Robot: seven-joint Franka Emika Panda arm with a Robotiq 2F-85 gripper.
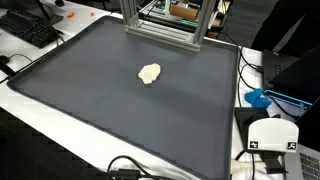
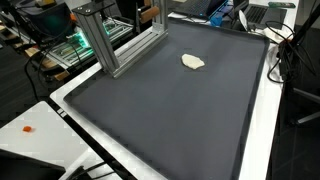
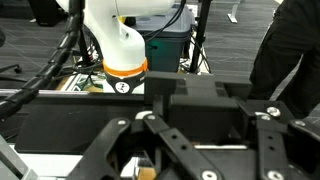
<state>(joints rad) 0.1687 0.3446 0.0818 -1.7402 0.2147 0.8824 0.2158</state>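
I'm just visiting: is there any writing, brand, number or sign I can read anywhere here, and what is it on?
No text can be read in any view.
Round white mark on the robot's black collar: too small to read.
Black marks on the white device beside the mat: blurred.
Cream lump and dark mat: no writing visible.

Bright even indoor light, soft shadows; the hand (image 3: 200,140) looks sharp
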